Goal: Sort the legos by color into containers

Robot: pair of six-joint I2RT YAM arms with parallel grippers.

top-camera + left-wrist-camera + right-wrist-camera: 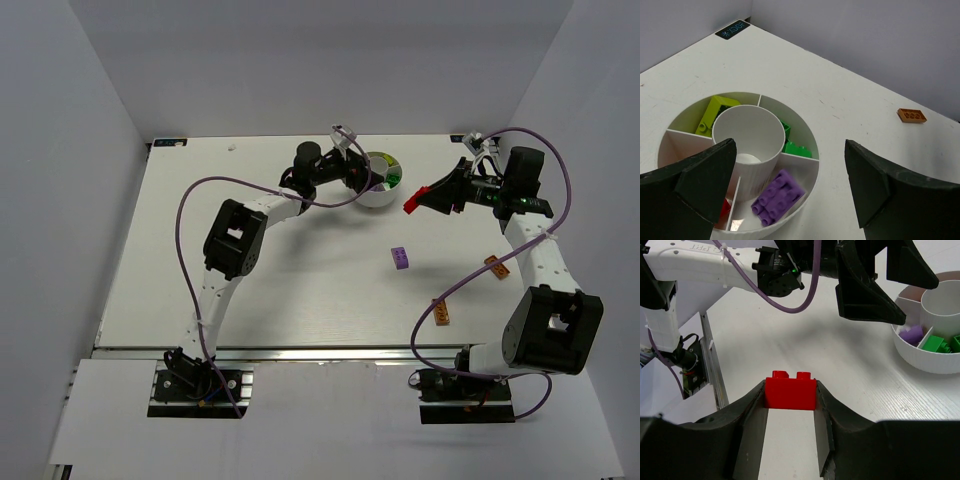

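The round white dish (380, 200) stands at the back centre. In the left wrist view the dish (757, 165) holds a yellow-green brick (715, 112), green bricks (797, 149), a purple brick (777, 196) and a sliver of red (725, 210) in separate wedges. My left gripper (360, 175) is open and empty over the dish's left side (790, 145). My right gripper (415, 203) is shut on a red brick (790, 394), held above the table right of the dish (940, 365). A purple brick (401, 257) and two orange bricks (496, 266) (441, 312) lie on the table.
One orange brick (911, 115) shows on the table beyond the dish in the left wrist view. The left arm and gripper (875, 290) cross the right wrist view beside the dish. White walls close the table at the back and sides.
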